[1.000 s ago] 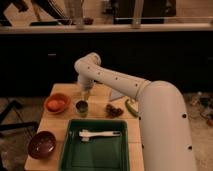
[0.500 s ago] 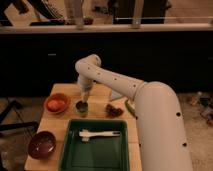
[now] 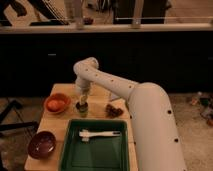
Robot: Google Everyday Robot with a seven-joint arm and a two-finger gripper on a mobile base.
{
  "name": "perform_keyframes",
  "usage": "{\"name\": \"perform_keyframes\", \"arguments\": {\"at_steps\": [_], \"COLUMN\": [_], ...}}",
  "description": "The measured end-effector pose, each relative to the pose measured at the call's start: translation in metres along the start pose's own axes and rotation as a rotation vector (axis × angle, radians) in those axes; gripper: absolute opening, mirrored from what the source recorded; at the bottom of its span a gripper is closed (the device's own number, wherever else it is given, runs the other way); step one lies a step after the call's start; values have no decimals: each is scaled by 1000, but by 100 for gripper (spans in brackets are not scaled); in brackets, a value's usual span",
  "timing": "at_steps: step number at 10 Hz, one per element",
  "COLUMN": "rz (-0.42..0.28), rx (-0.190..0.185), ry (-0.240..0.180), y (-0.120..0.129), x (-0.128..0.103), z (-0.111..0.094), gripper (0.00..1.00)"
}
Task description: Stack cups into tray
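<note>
The robot's arm (image 3: 125, 92) is clad in smooth white shells, swelling from a slim forearm into a very thick, rounded segment nearest the camera. A row of small dark dots (screws or holes, which one cannot tell) runs along the casing. The gripper (image 3: 81, 101), below the white wrist, looks darker than the casing.

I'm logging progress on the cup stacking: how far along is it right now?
Done: nothing shows; the large deep-green rectangular plastic tray holds only a white utensil, no cups. In hand: the gripper hangs over a small cup on the wooden table, beside the orange bowl. Left: getting the cups into the tray.
</note>
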Motion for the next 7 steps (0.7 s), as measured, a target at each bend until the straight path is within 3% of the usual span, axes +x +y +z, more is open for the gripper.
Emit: {"name": "perform_keyframes", "arguments": {"at_steps": [6,7], "rz": [3,5], "rx": [-83,-94], "ry": [-51,-55], "y": [15,17], "x": [-2,-1], "z": [42,46], "gripper": [57,50]}}
